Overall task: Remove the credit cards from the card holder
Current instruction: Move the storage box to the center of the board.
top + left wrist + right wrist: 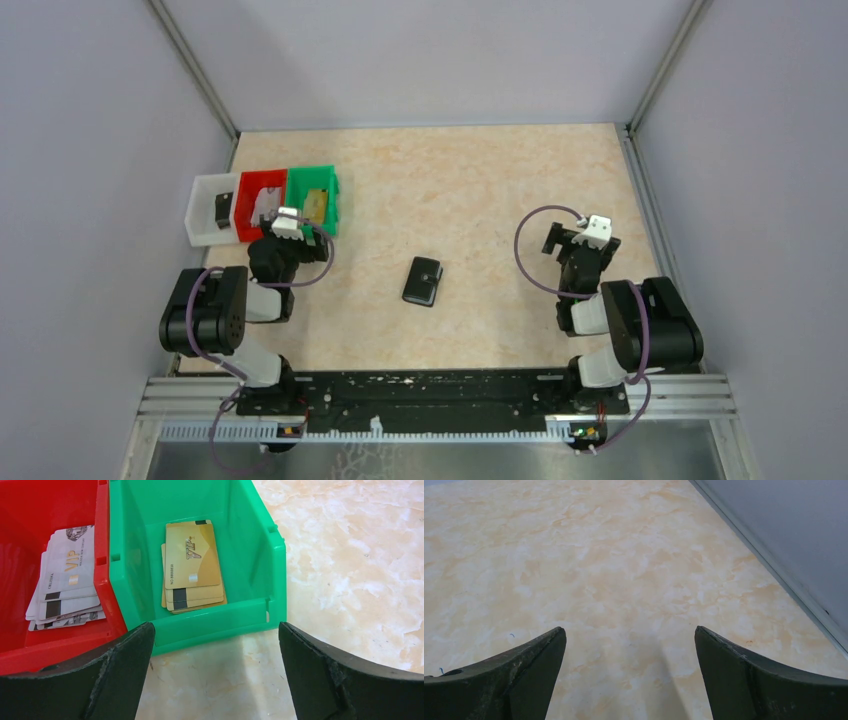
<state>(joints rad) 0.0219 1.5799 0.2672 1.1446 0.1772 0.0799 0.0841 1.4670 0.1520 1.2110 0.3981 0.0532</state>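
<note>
The black card holder [423, 281] lies shut on the marble tabletop midway between the arms, its strap tab across it; whatever it contains is hidden. Gold credit cards [192, 562] are stacked in the green bin [215, 622], silvery-grey ones [67, 580] in the red bin [75, 647], and a black card [222, 209] sits in the white bin [203, 190]. My left gripper [215, 630] is open and empty, just in front of the green bin's near wall. My right gripper [630, 632] is open over bare table at the right, well apart from the holder.
The three bins stand side by side at the back left, white, red [262, 178], green [330, 178]. Grey walls with metal rails close the table on the left, back and right [774, 570].
</note>
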